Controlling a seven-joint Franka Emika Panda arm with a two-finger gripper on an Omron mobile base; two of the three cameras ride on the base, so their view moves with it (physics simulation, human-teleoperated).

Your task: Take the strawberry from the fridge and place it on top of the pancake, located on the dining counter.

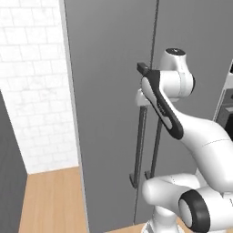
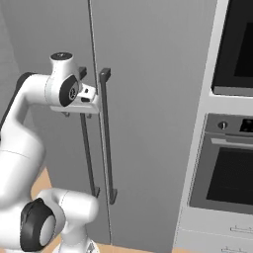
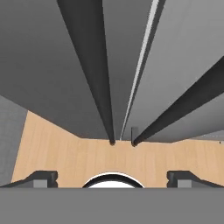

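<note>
Grey fridge [image 2: 148, 99], two closed doors, two dark bar handles [image 2: 105, 136]

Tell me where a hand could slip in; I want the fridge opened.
Free: the gap behind each handle bar, and the bare door left of them. Crowded: the upper left handle, where the end effector sits, and the narrow strip between the bars.

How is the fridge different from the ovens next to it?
The fridge is plain grey with two tall doors; the ovens have dark glass fronts. The fridge's handles are long dark upright bars; the lower oven's handle lies flat across its door. The lower oven has a knob; the fridge has none. All are shut.
</note>
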